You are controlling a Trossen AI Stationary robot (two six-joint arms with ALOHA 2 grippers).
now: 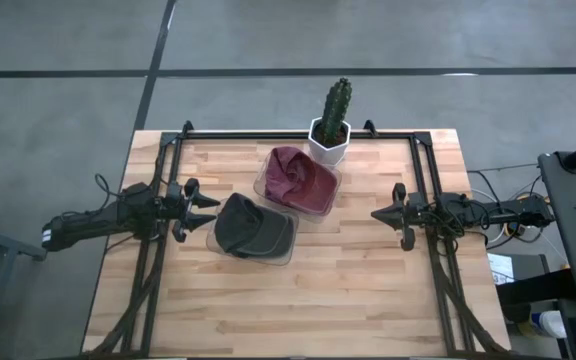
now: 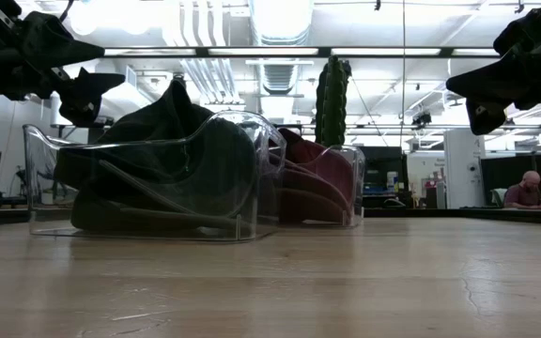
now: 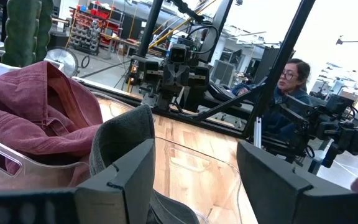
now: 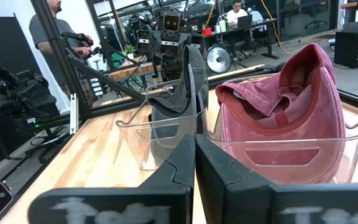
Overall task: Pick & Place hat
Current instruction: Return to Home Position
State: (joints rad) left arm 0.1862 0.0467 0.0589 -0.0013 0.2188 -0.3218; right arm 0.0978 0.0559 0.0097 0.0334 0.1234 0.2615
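The red cap fills a clear bin by the tabletop's far edge; the black cap fills a second bin just nearer. The left tool hovers near the left edge, fingers apart; the right tool hovers near the right edge, fingers together.

Half-seen caps, clipped arms

In the low view the red cap sits mostly behind the near bin and its black cap. The cactus loses its pot behind them. The arms carrying the left tool and right tool run off the top corners. From above, one dark cap fills that bin.
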